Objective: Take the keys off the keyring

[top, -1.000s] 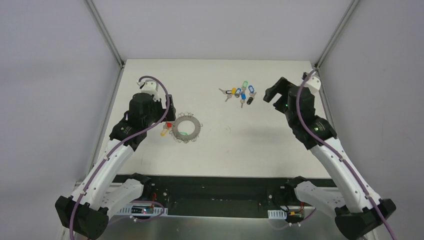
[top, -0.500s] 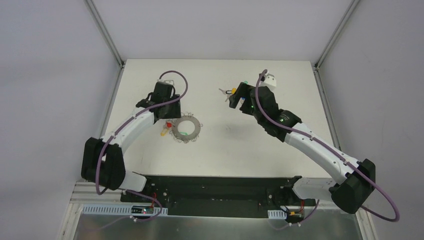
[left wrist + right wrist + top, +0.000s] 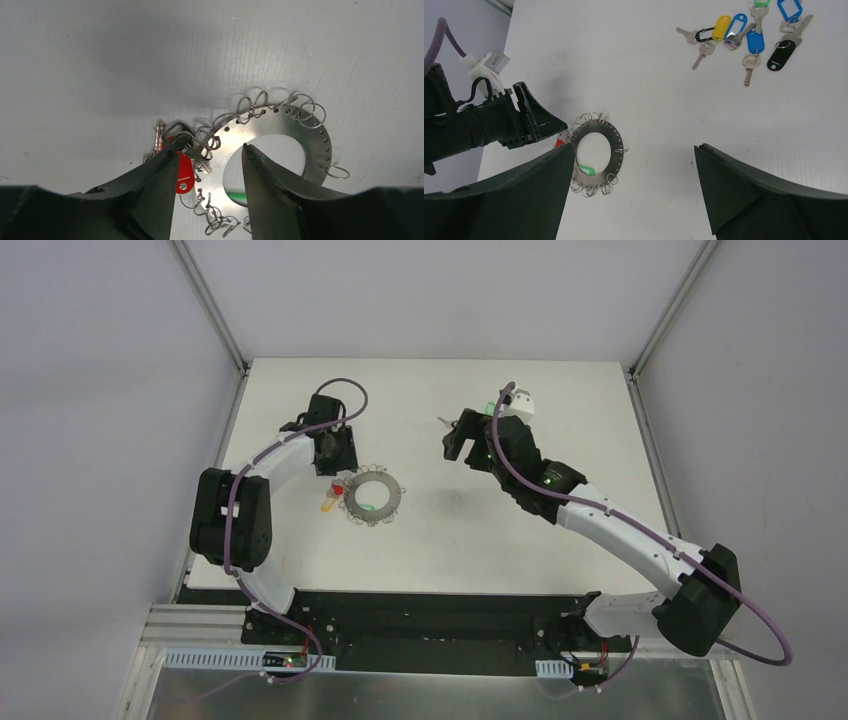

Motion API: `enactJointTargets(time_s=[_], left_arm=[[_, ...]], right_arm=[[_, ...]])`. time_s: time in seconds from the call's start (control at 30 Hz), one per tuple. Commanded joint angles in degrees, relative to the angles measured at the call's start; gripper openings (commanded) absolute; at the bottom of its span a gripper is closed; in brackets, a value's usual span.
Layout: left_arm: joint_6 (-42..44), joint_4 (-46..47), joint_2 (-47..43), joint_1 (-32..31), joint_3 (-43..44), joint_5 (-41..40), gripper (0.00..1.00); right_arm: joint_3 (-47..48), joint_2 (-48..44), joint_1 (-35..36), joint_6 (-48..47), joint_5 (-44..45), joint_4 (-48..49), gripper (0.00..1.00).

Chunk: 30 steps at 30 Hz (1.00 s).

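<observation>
1. Straddling the left rim of the keyring (image 3: 295,127), your left gripper (image 3: 210,146) stands parted, gripping nothing; the keys (image 3: 184,172) lie at that rim, by its left finger.
2. Your right gripper (image 3: 634,147) gapes wide over the table (image 3: 520,530), well apart from the keyring.

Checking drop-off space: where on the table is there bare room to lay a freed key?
Bare table lies between the keyring and the right arm, down to the near edge. Crowded: the keyring's left rim, where the left gripper sits over the red-tagged key, and the loose keys farther back.
</observation>
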Motion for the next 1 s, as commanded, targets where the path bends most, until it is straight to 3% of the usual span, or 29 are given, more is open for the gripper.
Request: enactJointTargets(time_s=[0.0,0.13,0.4,0.57,0.97], left_arm=[[-3.4,0.0,-1.9,2.2,2.4,4.6,0.51],[-4.4,0.0,-4.4,2.7,2.3,4.3,0.51],[-4.3,1.2,-19.0,7.6,-0.2,4.5,0.57],[-3.7,1.6,-22.5,7.6,-1.3,5.6,0.59],[-4.8,1.7,-23.0,7.8,-1.1,7.3,0.59]], right_arm=[[2.0,3.1,0.5,-0.6,-1.6,3.4,0.98],[8.4,13.0,1.2,0.2,-4.4,-1.7,0.85],[19.8,30.1,5.3,-1.2,-7.5,-9.8,0.71],[25.4,36.6,6.8,-5.1,-12.4,-11.1,0.71],[37.3,50.9,7.4,-4.3,-9.6,-19.4,0.67]])
